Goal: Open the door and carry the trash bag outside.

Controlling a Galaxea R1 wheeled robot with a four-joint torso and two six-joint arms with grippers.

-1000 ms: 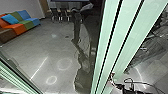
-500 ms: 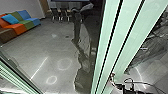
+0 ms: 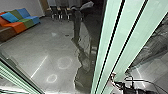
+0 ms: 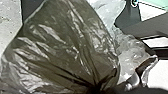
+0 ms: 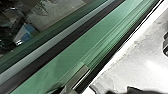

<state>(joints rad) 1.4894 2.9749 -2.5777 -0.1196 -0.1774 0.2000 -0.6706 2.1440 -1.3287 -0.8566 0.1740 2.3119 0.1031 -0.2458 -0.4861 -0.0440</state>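
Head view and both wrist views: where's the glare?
Head view: pale rings and a bright streak over the grey floor; left wrist view: white highlights on creases of the dark trash bag; right wrist view: pale ground nearly washed out.

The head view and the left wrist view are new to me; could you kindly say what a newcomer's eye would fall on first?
Probably the pale green bands slanting through the head view, right of its middle, with dark lines between them. At that view's upper left, a sofa in orange, green and blue stands out against the grey floor. In the left wrist view, the dark, glossy trash bag looms large.
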